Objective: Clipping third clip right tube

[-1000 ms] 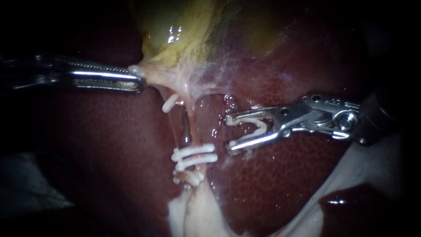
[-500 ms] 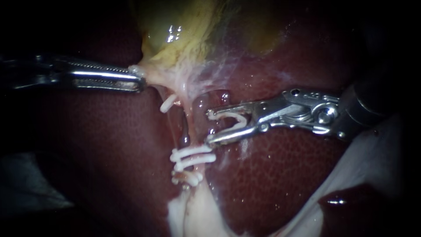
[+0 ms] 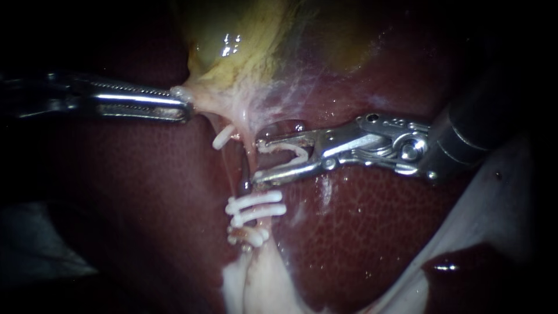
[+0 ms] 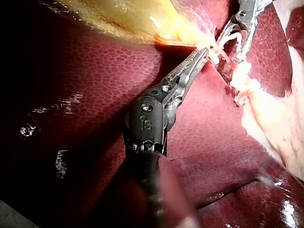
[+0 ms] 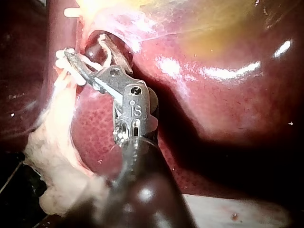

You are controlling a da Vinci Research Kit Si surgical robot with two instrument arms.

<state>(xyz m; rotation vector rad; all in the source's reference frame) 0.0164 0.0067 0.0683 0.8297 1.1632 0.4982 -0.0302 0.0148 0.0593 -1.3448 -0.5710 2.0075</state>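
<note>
My left instrument comes in from the left. Its jaws are shut on the pale neck of the yellow gallbladder and hold it taut; the left wrist view shows the same grip. My right instrument carries an open white clip seated between its jaws, which stand apart. Their tips reach the right tube, which lies at the mouth of the jaws. Below them two white clips sit shut across this tube, with one more clip lower down.
Another white clip sits on the thin left tube just under the gallbladder neck. Dark red liver surrounds the tubes on both sides. Pale fatty tissue hangs below the clips, and a white sheet shows at the right.
My right instrument has moved left and slightly up with the clip, from clear of the tube to its tips at the tube; its jaws still stand apart. The left instrument holds still.
</note>
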